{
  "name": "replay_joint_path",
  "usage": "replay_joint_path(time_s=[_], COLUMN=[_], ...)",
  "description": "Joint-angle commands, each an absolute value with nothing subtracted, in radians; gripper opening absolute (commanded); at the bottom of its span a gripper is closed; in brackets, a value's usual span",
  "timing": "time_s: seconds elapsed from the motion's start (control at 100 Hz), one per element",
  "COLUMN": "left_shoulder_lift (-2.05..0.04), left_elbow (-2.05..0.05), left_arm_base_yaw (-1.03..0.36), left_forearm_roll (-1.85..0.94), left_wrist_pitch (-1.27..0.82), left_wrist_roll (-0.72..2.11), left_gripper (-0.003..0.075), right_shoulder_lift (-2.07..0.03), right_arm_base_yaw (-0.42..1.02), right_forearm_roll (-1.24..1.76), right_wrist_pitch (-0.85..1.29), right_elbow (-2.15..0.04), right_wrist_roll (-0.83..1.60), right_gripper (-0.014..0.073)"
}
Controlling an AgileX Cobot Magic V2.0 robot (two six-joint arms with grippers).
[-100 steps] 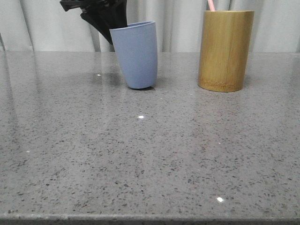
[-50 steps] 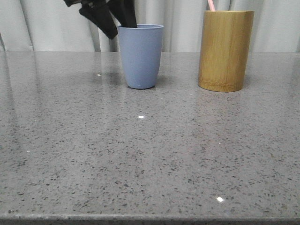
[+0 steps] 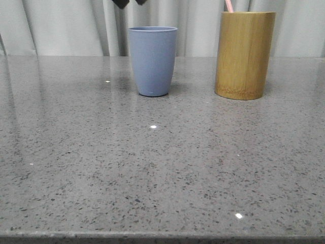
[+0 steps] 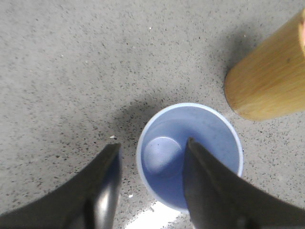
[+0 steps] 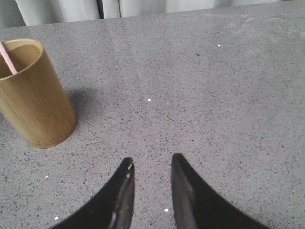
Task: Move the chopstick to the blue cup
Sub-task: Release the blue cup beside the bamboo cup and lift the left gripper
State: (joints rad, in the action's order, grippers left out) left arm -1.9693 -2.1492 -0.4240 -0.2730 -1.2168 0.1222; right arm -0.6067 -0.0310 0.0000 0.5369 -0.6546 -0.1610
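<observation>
On table [image 3: 152, 168]: 1 blue cup [image 3: 152, 61], 1 bamboo holder [image 3: 245, 55] w/ 1 chopstick [image 3: 228, 5]; both arms' fingers [image 4: 150, 160] apart, empty.

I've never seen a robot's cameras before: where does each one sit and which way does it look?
Front: low at the table's near edge, looking forward at blue cup and bamboo holder.
Left wrist: above the cup, looking down; open left gripper.
Right wrist: facing table; open right gripper.
All show the holder; front and right wrist show the chopstick.

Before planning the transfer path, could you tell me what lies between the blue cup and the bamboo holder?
Only bare tabletop separates the blue cup and the bamboo holder, per the front view.
</observation>
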Motion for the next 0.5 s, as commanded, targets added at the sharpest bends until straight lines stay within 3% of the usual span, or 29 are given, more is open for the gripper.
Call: replay_joint_path(time_s=[0.0,0.49], left_shoulder_lift=[-1.882,-1.781], left_elbow=[-2.185,-2.160], left_arm_base_yaw=[-0.400,-0.219], left_forearm_roll=[-0.282,-0.209], left_wrist_pitch=[-1.183,-1.266], left_wrist_roll=[0.105,0.056], left_gripper=[0.0253,0.0249], right_shoulder_lift=[-0.615,-0.615], right_arm_base_yaw=[-0.030,-0.030], right_forearm_roll=[-0.006,-0.006], right_wrist_pitch=[0.471,0.475], right_elbow=[-0.689,-0.689], right_wrist_roll=[-0.157,-0.157], right_gripper=[0.0220,0.0220])
